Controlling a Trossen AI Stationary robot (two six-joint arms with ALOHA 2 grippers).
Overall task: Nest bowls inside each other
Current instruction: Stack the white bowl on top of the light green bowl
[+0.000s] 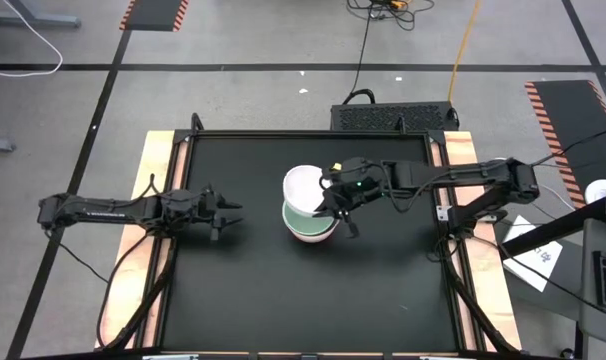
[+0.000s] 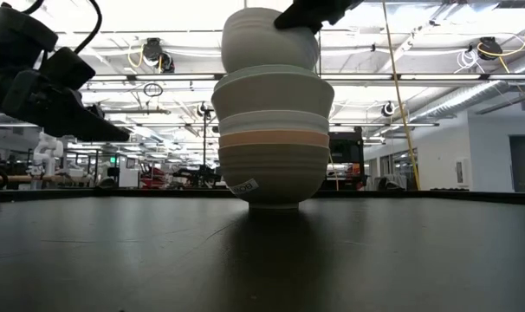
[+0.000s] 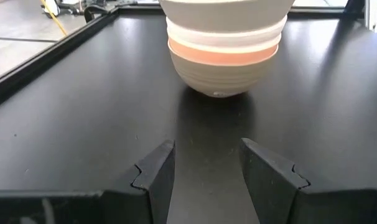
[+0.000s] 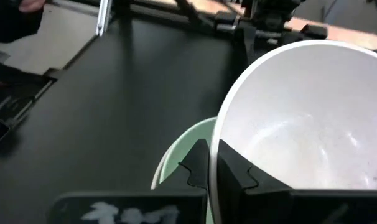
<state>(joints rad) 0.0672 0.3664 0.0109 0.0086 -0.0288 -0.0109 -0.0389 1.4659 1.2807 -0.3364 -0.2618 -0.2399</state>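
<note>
On the black table [image 1: 233, 300], a stack of bowls [image 2: 273, 143] is standing near the middle. The right hand [image 4: 212, 163] is pinching the rim of a white bowl [image 1: 303, 186] and holding it tilted above the stack's mint bowl [image 4: 182, 152]. This looks like the last nesting step; next it needs centring, lowering and release. The left hand [image 3: 207, 165] is waiting beside the stack, fingers apart and empty.

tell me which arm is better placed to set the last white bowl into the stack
The right. Its hand is shut on the rim of the white bowl, held just above the stack. The left hand hangs open and empty off to the side.
</note>
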